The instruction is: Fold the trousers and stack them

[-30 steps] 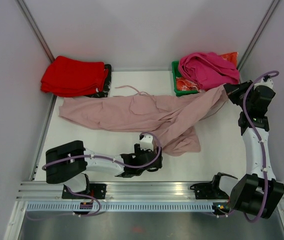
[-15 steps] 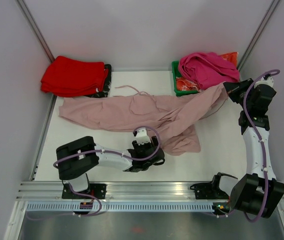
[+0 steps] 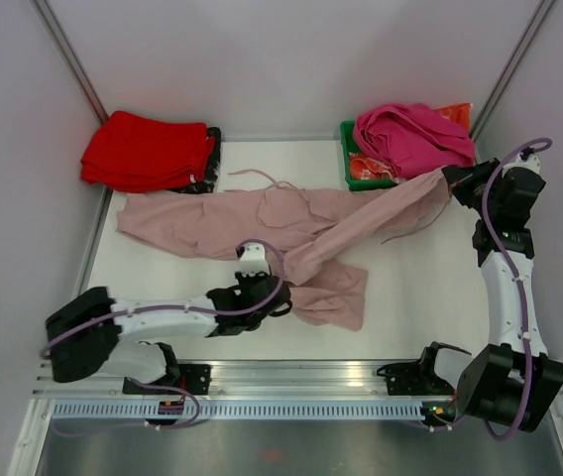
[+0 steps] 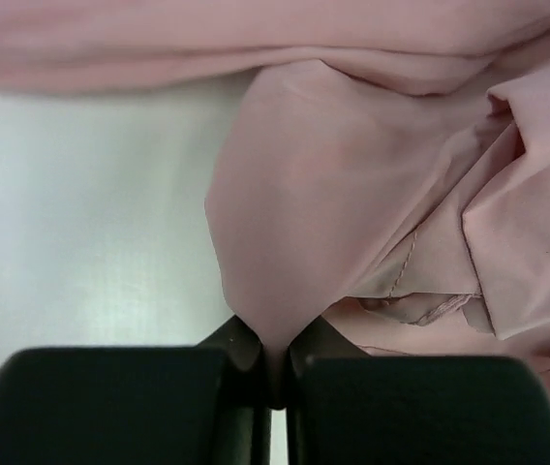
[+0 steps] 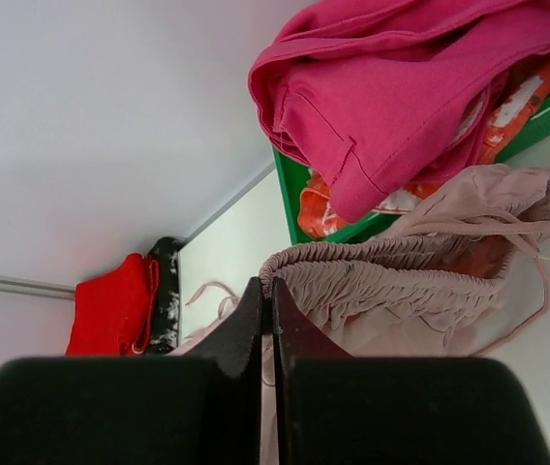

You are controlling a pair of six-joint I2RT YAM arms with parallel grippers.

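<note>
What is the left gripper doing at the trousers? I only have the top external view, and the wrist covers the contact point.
Observer: In the left wrist view, the left gripper is shut on a pinched fold of the trousers. The fabric runs right down between the fingertips.
Operator: And the right one, which part of the garment does it have?
Observer: The right wrist view shows the right gripper shut on the gathered elastic waistband.
Operator: Single layer in the left pinch?
Observer: Cannot tell. The left wrist view shows a smooth tuck entering the jaws, with a stitched hem lying just beside it, outside the pinch.
</note>
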